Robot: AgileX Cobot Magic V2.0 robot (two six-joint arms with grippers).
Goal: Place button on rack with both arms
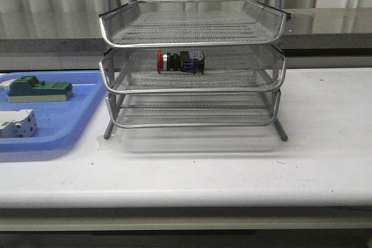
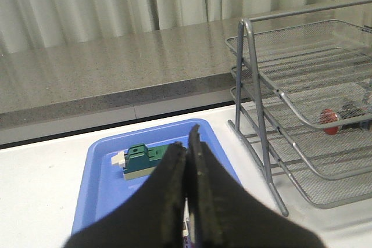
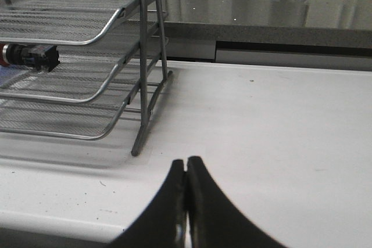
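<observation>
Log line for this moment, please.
button: lying in rack middle tier | left gripper: shut, empty, over blue tray | right gripper: shut, empty, over table right of rack

1 button | 1 rack | 1 blue tray | 1 green block | 1 white block

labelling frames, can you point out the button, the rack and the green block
button (image 1: 181,61), front view, on its black body in the middle tier
rack (image 1: 192,43), front view, on the top tray's front rim
green block (image 1: 39,90), front view, on its top face

Blue tray (green block, white block)
</observation>
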